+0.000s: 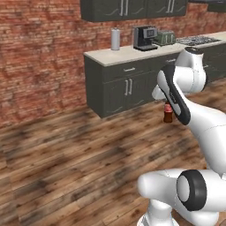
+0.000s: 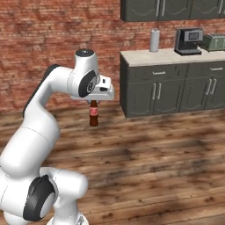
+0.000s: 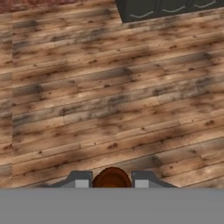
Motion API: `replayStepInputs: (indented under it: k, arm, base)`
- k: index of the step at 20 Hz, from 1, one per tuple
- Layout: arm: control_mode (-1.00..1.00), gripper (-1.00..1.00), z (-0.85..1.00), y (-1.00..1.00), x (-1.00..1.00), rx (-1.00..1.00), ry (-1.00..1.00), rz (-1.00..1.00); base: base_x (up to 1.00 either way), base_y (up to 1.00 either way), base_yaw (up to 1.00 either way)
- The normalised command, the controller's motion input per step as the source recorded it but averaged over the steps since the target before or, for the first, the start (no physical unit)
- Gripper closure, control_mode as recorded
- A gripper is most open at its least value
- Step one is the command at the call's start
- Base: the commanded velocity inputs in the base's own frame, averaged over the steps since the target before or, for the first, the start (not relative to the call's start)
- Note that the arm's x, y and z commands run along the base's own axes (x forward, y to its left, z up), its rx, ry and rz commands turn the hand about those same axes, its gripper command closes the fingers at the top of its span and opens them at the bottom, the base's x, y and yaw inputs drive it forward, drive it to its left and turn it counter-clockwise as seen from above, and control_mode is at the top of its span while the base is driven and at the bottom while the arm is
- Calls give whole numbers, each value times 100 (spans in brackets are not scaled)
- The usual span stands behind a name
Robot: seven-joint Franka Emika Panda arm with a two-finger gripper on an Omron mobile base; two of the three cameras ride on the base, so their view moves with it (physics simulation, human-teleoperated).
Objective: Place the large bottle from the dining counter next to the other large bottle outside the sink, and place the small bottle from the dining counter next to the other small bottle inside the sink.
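The small bottle (image 2: pixel 93 116), dark brown-red with a reddish label, hangs upright from my gripper (image 2: pixel 93 103), which is shut on its neck. It is high above the wooden floor, well short of the cabinets. In the left base view the small bottle (image 1: pixel 167 113) peeks out beside my forearm, with the gripper's fingers hidden behind the arm. Looking down from the hand, the small bottle's round brown top (image 3: pixel 112 178) sits between the two fingertips (image 3: pixel 81 180). The large bottles, the other small bottle, the sink and the dining counter are out of view.
A dark grey cabinet run with a beige counter (image 2: pixel 167 56) stands against the brick wall, carrying a paper towel roll (image 2: pixel 154 40), a coffee machine (image 2: pixel 189 41) and a toaster (image 2: pixel 214 42). A cooktop (image 1: pixel 197 40) lies further along. Bare wooden floor (image 3: pixel 109 100) lies below the hand.
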Motion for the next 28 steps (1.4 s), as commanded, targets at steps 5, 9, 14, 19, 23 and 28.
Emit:
replayStepInputs:
  k: [5,9,14,19,23,28]
  arm:
    - [100,100,0,0,0,0,0,0]
    - [100,100,0,0,0,0,0,0]
    - [100,100,0,0,0,0,0,0]
    - [100,100,0,0,0,0,0,0]
    - [100,100,0,0,0,0,0,0]
    - [100,100,0,0,0,0,0,0]
  base:
    - [0,0,-25]
    - [0,0,-25]
    - [0,0,-25]
    - [0,0,-25]
    - [0,0,-25]
    - [0,0,-25]
